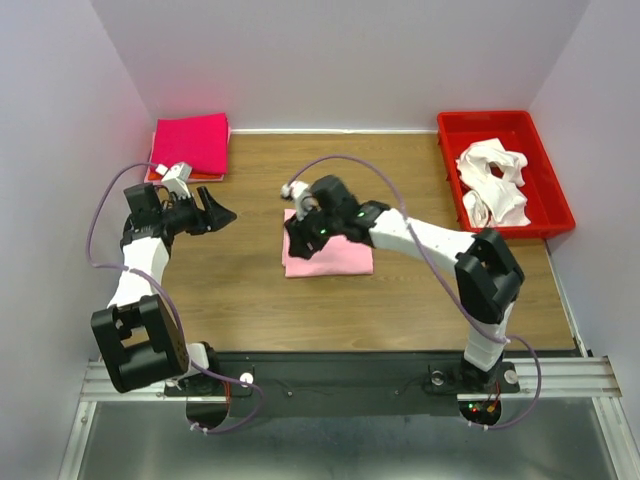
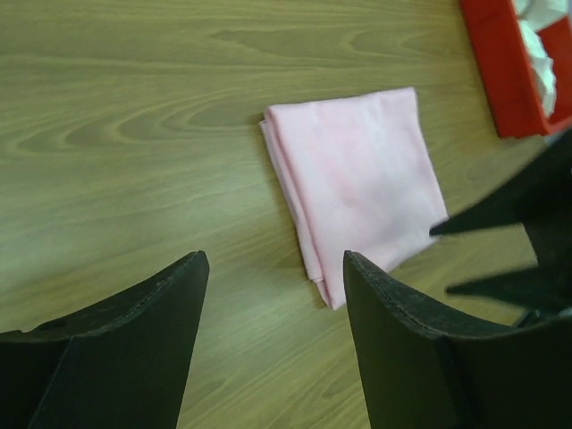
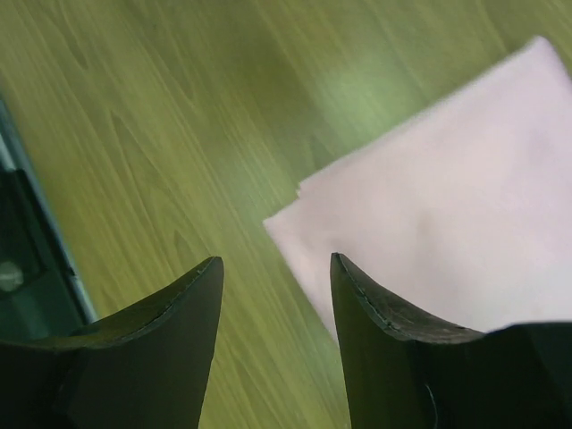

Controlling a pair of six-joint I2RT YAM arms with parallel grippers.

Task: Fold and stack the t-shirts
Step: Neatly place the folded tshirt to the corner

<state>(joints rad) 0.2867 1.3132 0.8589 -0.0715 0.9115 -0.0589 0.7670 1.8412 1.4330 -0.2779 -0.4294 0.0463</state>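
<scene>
A folded light pink t-shirt (image 1: pixel 340 256) lies at the middle of the wooden table; it also shows in the left wrist view (image 2: pixel 357 179) and the right wrist view (image 3: pixel 447 214). My right gripper (image 1: pixel 300 240) is open and empty, hovering over the shirt's left corner (image 3: pixel 275 264). My left gripper (image 1: pixel 222 213) is open and empty, above bare table to the left of the shirt (image 2: pixel 273 268). A folded magenta t-shirt (image 1: pixel 190 143) lies at the back left. White crumpled t-shirts (image 1: pixel 492 180) lie in a red bin (image 1: pixel 545 170).
The red bin stands at the back right, its corner in the left wrist view (image 2: pixel 496 71). White walls close in the back and sides. The right gripper's fingers (image 2: pixel 514 206) show at the right edge of the left wrist view.
</scene>
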